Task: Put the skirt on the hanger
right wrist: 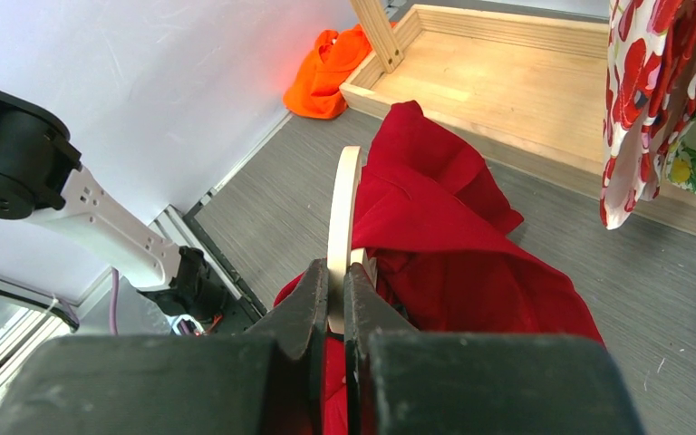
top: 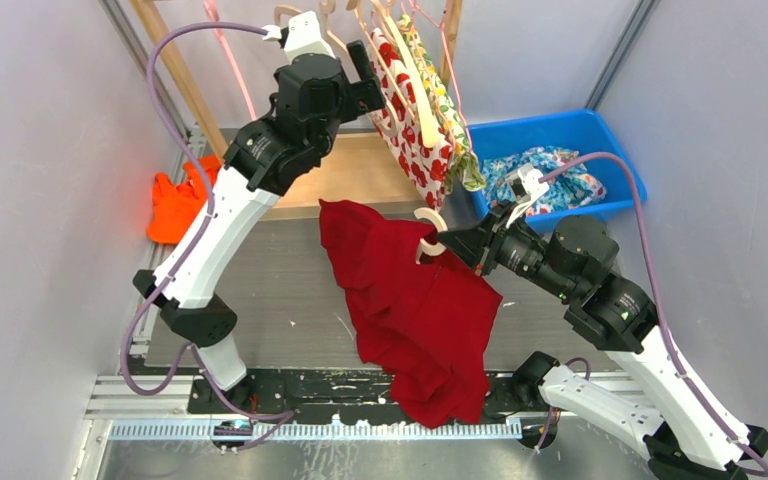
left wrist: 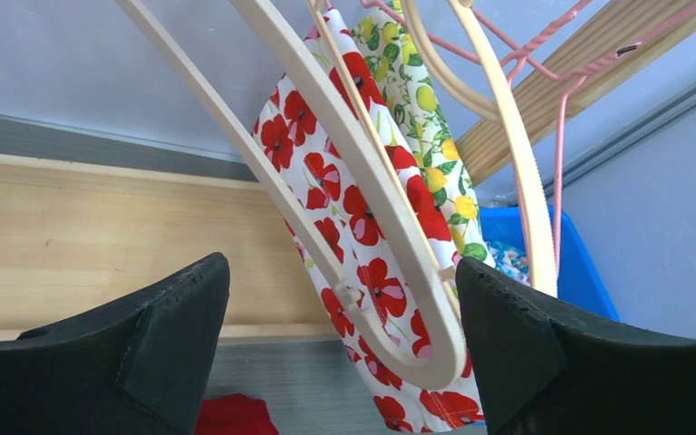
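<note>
— Top external: where's the red skirt (top: pixel 415 310)?
— Draped over the cream hanger (top: pixel 428 232), hanging above the table's (top: pixel 290 290) near half.
— Who has the hanger?
— The right gripper (right wrist: pixel 335 299), clenched on its hook.
— And the left gripper (left wrist: pixel 340 294)?
— Released, jaws spread wide, up just beside the poppy-print garment (left wrist: pixel 362 217) on the rack (top: pixel 175 70).

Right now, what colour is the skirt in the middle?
Plain red skirt; the top view shows it best.

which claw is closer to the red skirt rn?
Right. The right claw is shut on the hanger that the red skirt drapes over. The left claw is open, up at the rack by the poppy-print garment, apart from the skirt.
</note>
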Robot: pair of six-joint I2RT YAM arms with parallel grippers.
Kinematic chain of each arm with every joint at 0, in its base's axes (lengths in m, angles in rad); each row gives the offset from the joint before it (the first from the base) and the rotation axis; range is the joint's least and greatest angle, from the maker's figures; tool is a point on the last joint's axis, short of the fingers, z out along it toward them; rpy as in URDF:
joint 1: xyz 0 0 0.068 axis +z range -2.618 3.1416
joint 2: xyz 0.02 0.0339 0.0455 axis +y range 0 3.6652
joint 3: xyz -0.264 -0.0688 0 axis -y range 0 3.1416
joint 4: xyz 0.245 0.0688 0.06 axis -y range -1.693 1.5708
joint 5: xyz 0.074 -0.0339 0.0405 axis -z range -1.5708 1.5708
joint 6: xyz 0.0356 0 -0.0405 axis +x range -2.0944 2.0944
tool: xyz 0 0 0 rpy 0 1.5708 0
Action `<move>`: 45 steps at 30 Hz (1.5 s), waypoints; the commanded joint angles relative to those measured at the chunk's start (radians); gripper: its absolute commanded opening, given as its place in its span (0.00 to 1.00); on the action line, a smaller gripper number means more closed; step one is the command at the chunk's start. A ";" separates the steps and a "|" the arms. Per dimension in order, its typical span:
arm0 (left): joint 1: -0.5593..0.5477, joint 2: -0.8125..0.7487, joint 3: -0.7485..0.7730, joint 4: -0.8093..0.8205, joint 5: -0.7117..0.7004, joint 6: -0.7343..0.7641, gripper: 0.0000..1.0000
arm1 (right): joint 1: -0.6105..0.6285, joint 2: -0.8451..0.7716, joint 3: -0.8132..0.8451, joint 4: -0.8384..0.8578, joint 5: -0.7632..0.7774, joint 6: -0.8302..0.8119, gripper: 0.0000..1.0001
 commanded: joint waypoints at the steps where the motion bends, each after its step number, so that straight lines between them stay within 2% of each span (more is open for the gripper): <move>1: 0.015 -0.020 0.029 0.053 0.008 -0.012 0.95 | -0.004 -0.022 0.024 0.149 -0.011 0.019 0.01; 7: 0.057 0.135 0.258 -0.073 0.026 -0.020 0.96 | -0.004 -0.022 0.027 0.154 -0.016 0.024 0.01; 17: 0.155 0.199 0.296 -0.088 0.081 -0.049 0.96 | -0.004 -0.021 0.026 0.157 -0.015 0.020 0.01; 20: 0.175 0.209 0.296 -0.092 0.088 -0.057 0.86 | -0.003 -0.019 0.024 0.162 -0.019 0.022 0.01; 23: 0.190 0.201 0.289 -0.092 0.085 -0.058 0.61 | -0.004 -0.020 0.021 0.163 -0.020 0.022 0.01; 27: 0.207 0.177 0.282 -0.117 0.075 -0.050 0.45 | -0.004 -0.019 0.021 0.165 -0.020 0.019 0.01; 33: 0.251 0.141 0.275 -0.158 0.059 -0.035 0.34 | -0.004 -0.006 0.029 0.169 -0.027 0.016 0.01; 39: 0.305 0.075 0.198 -0.171 0.051 -0.036 0.19 | -0.004 0.006 0.029 0.179 -0.033 0.021 0.01; 45: 0.360 0.026 0.146 -0.197 0.031 -0.031 0.19 | -0.003 0.015 0.034 0.185 -0.043 0.026 0.01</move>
